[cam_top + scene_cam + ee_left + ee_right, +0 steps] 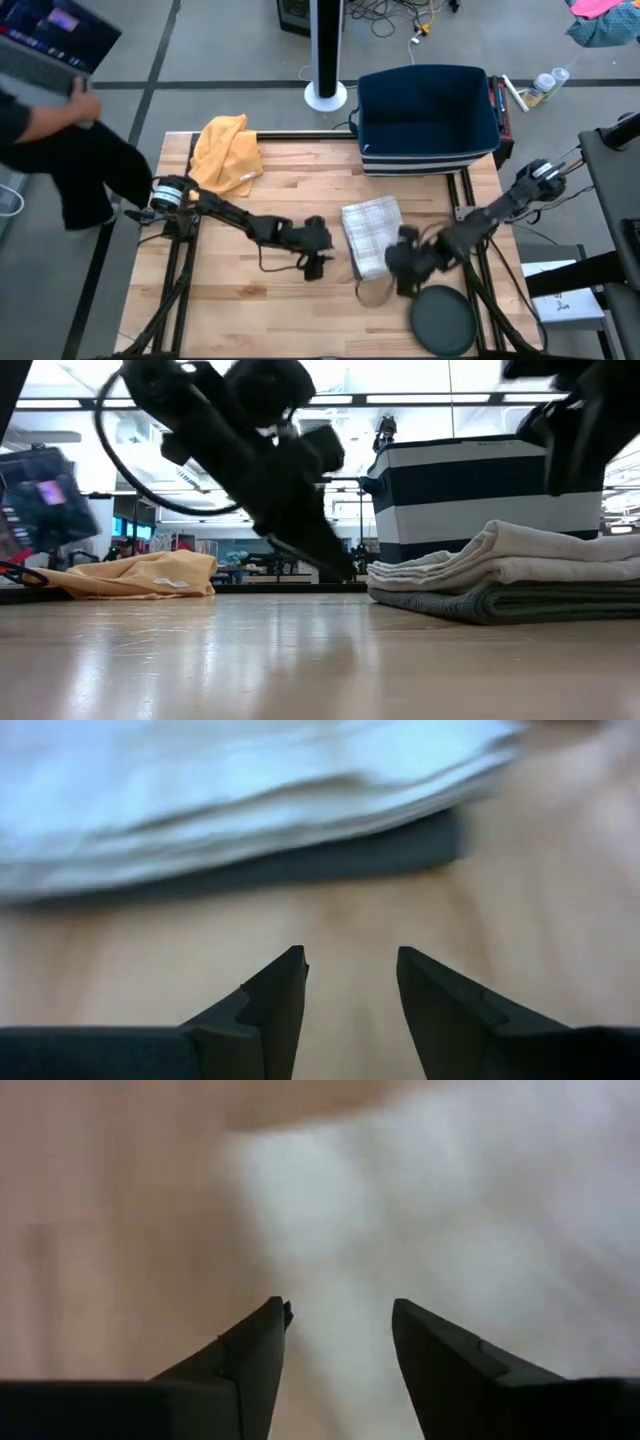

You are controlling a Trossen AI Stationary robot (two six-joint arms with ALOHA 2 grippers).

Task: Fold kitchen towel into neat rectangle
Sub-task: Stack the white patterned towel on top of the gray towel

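You had the towel (pixel 371 236) folded into a rectangle at mid-table, in front of the striped bin (pixel 428 120). Your left gripper (pixel 350 982) sat just beside its left edge, fingers apart and holding nothing. Your right gripper (pixel 340 1335) was at its near right corner, fingers spread, apparently clear of the cloth.
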